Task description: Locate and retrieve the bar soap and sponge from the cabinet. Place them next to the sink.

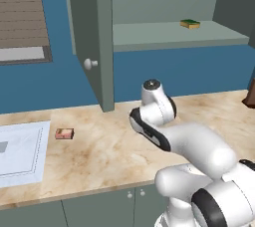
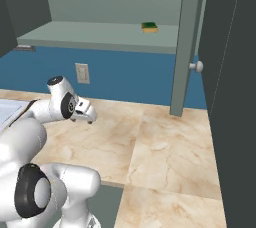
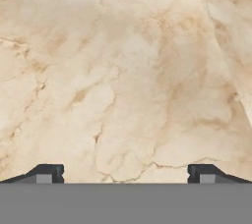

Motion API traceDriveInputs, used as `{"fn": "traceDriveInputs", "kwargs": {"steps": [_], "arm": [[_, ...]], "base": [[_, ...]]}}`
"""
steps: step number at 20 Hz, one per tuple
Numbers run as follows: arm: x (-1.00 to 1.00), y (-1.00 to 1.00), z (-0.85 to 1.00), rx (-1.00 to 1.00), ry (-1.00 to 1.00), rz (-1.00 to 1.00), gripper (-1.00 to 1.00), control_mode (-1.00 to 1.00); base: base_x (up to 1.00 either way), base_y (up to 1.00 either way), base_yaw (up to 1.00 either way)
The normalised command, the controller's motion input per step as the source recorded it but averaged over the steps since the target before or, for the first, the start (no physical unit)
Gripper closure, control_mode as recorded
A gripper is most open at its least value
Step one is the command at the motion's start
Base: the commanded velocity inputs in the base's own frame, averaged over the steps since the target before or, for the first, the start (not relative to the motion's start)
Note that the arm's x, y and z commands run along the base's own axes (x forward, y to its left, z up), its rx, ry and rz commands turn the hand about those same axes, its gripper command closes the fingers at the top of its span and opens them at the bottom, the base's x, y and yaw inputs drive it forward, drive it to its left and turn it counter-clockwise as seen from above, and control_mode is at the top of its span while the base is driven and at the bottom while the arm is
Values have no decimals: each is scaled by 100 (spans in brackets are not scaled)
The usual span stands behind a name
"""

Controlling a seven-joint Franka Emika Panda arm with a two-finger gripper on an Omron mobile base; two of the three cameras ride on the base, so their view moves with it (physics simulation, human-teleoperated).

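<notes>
The pinkish-red bar soap (image 1: 64,133) lies flat on the marble counter, just right of the pale sink (image 1: 20,151), whose corner (image 2: 9,110) also shows in the right base view. The dark green and yellow sponge (image 1: 190,23) (image 2: 149,27) rests on the shelf of the grey-green cabinet (image 1: 164,34), beside its opened door (image 1: 92,37) with the round knob (image 2: 198,66). My gripper (image 3: 125,175) (image 2: 88,119) hangs open over bare marble in the counter's middle, nothing between its fingers, well below the shelf and right of the soap.
A wall outlet (image 2: 82,73) sits on the blue backsplash under the shelf. A dark brown object (image 1: 249,96) stands at the counter's far right. A tall dark unit (image 2: 235,97) borders the right side. Low cabinets (image 1: 99,206) run under the counter edge.
</notes>
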Motion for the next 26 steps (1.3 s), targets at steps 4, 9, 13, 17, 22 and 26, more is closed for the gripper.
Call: {"fn": "traceDriveInputs", "kwargs": {"steps": [4,9,13,17,22,26], "arm": [[-34,-28,49,4,-14,-5,-100,-100],[-24,-29,50,3,-19,0,-100,-100],[-19,-37,28,2,-19,2,-100,-100],[-11,-51,31,4,-20,16,-100,-100],[-1,-40,55,-1,-14,17,-100,-100],[-1,-38,59,-5,-10,12,-100,-100]], "base": [[0,0,0],[0,0,0],[0,0,0],[0,0,0],[0,0,0],[0,0,0]]}}
